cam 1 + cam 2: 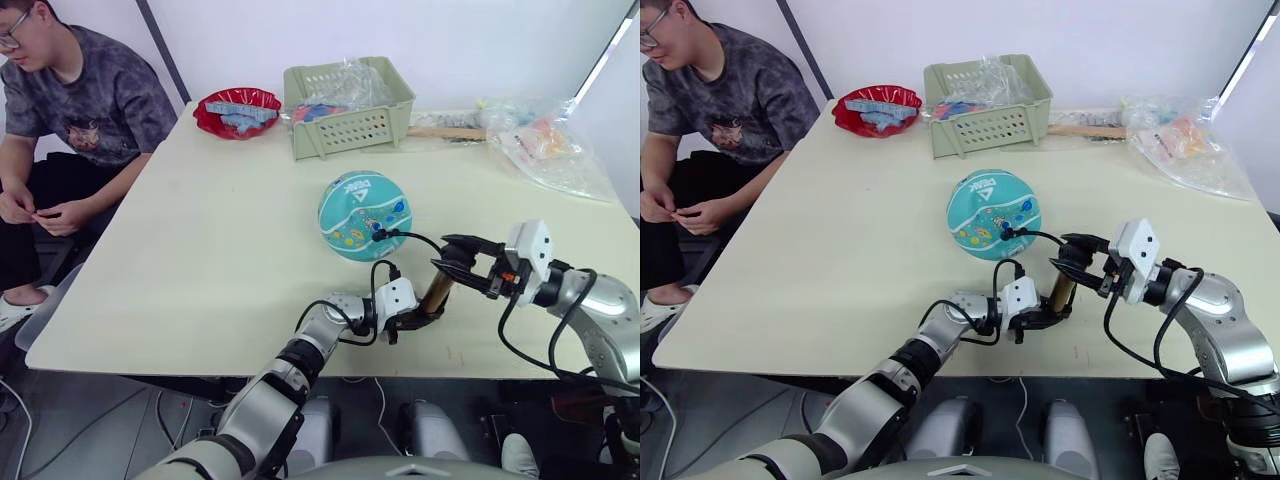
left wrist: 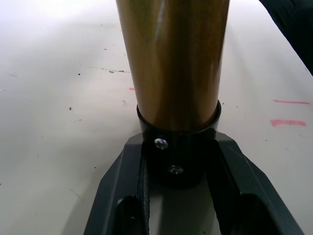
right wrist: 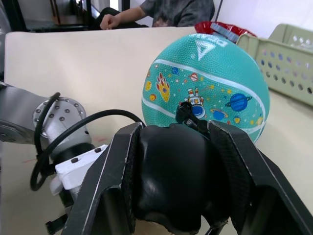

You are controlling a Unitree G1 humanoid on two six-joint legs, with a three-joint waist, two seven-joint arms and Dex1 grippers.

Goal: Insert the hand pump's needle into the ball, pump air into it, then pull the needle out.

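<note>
Pumping step, by the look of it. Teal ball [image 1: 364, 215] sitting near the middle of the tabletop [image 1: 200, 250], a bit toward the near edge. Thin black hose [image 1: 405, 236] running from the ball's near side back to the hand pump [image 1: 437, 292], so needle [image 3: 185, 109] probably pushed into the ball already. Only its small black fitting to be seen against the ball; the metal pin itself hidden.

Pump standing tilted near the near edge of the tabletop, between the two grippers. Left gripper [image 1: 415, 318] closed tight on the pump's black bottom cap, fingers [image 2: 132, 196] pressed on both sides of it. Right gripper [image 1: 462, 262] closed around the black T-handle [image 3: 178, 181] at the top of the pump.

Next move, as a guess: push the handle down and pull it up along the gold tube, keeping the bottom held firm and the hose loose so the needle stays in.

Hard to tell how full the ball is, or how far out the handle sits.

At the far edge: a green basket [image 1: 350, 125], a red bowl [image 1: 238, 110] and plastic bags [image 1: 545, 140]. Beside the left edge, a person [image 1: 70, 110] sitting.
</note>
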